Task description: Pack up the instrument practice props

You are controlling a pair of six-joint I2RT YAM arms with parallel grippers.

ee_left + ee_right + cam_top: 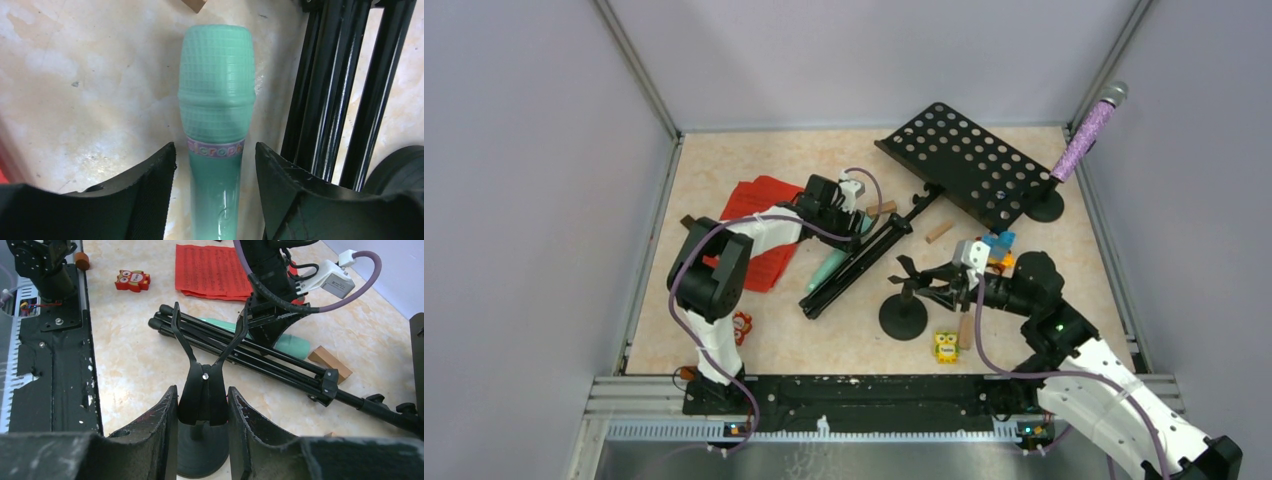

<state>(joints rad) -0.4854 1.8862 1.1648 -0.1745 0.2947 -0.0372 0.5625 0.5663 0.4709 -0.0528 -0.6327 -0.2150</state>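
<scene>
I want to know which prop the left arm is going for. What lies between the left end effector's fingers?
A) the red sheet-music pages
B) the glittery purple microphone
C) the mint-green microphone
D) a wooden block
C: the left wrist view shows the mint-green microphone lying on the table inside the open left end effector, with a gap on either side.

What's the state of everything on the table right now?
Green mic: lying flat, ungripped.
Purple mic: tilted in far holder.
Rack: tipped over, legs folded.
Near holder: upright, clip gripped.
Pages: lying flat.
Left gripper: open around green mic.
Right gripper: shut on near holder.
</scene>
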